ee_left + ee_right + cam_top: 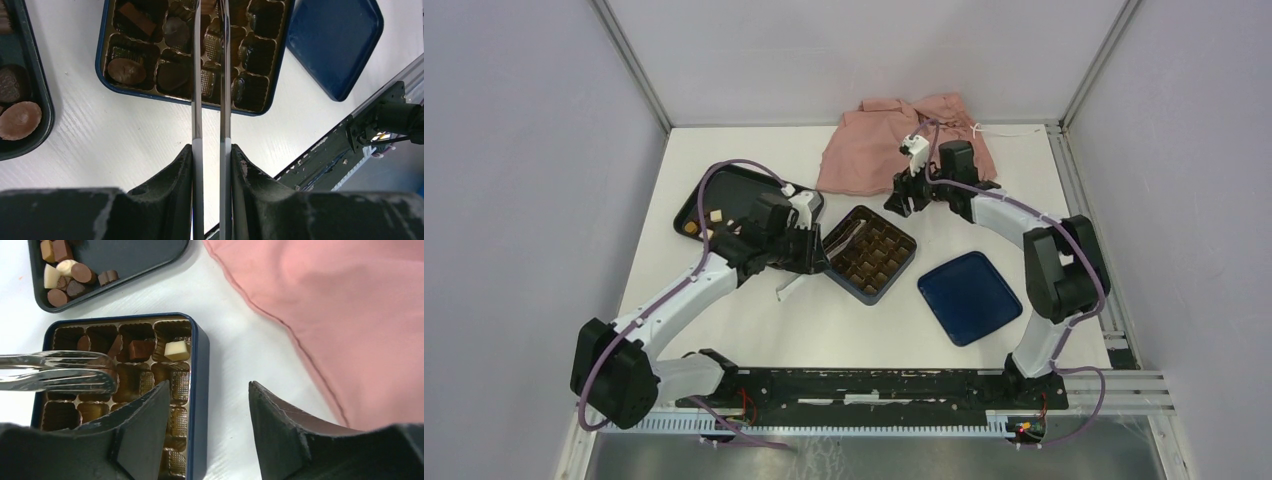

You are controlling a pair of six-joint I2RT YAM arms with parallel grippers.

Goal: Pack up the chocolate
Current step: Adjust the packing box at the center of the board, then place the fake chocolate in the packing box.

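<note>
white table (824, 320), grey walls (524, 150), pink cloth (874, 150) at back, chocolate (177, 350) in box (199, 390)

I see the chocolate (65, 277) in two places; small brown, tan and cream pieces heaped loosely at one end of the black tray (140, 252); a few, one a cream square, sit in cells of the blue box (198, 370).

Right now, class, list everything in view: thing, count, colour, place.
rectangular black tray: one, black, far left
square dark blue box with gold grid insert: one, blue, centre
small bite-sized chocolate pieces: many; dark brown, tan, cream; in tray and box
shallow blue lid: one, blue, right of box
crumpled pink cloth: one, pink, far side
metal tongs: one, silver, over box
left gripper: one, black, shut on tongs
right gripper: one, black, open, near box
</note>
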